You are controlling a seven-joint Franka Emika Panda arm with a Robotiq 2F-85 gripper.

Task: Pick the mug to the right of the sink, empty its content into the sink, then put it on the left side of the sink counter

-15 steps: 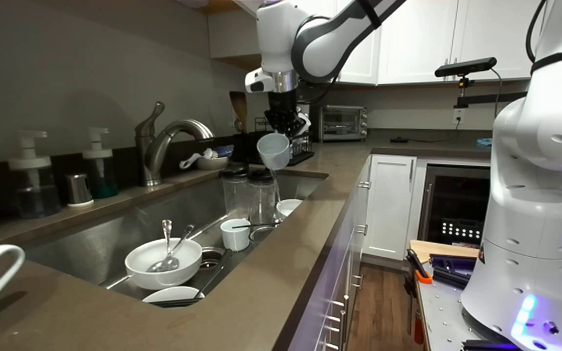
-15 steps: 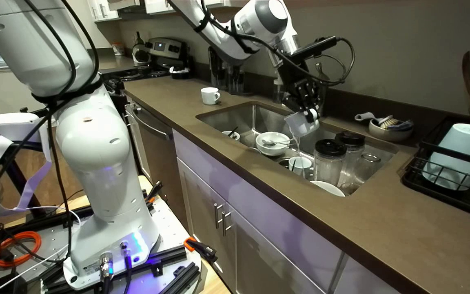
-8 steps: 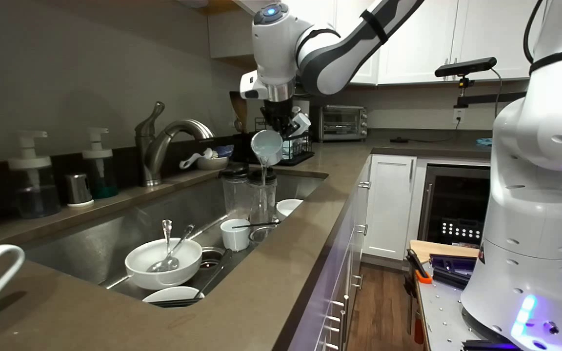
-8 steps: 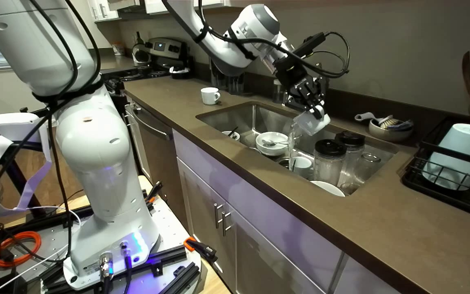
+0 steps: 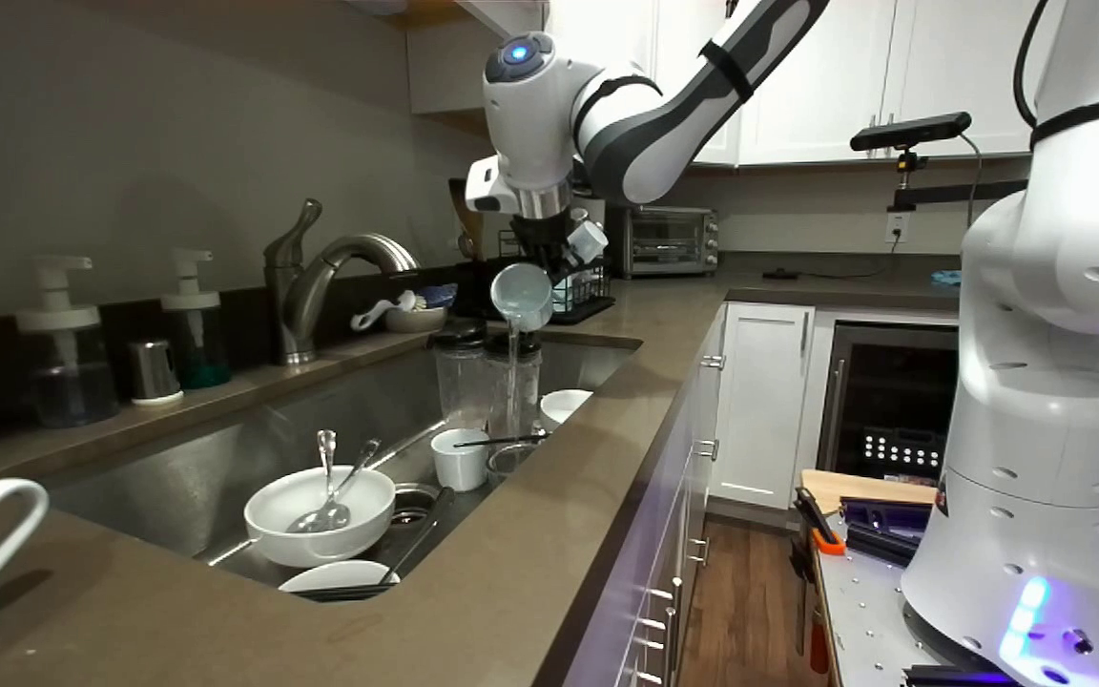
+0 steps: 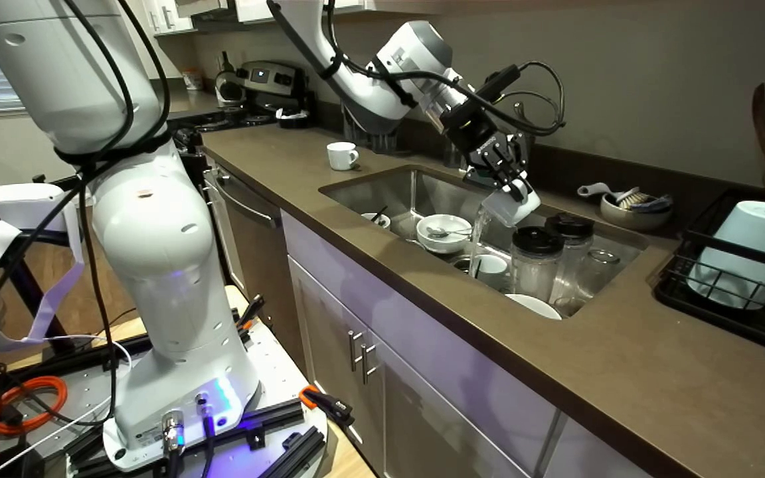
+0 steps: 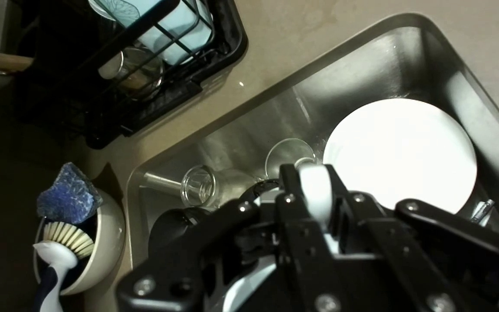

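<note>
The white mug is tipped over the sink, its mouth turned sideways and down, and a stream of water falls from it into the basin. In an exterior view the mug hangs just above the dark-lidded jars. My gripper is shut on the mug's handle; in the wrist view the white handle sits between the fingertips, while most of the mug's body is hidden behind the fingers. The sink counter runs around the basin. The sink also shows in the wrist view.
Another white mug stands on the counter beyond the sink. The sink holds a white bowl with spoons, a small white cup and lidded jars. The faucet, a black dish rack and a brush bowl stand around it.
The mug has shifted toward the dish-rack end of the sink. The stream has grown from thin to thicker. The gripper stays shut on the handle.
</note>
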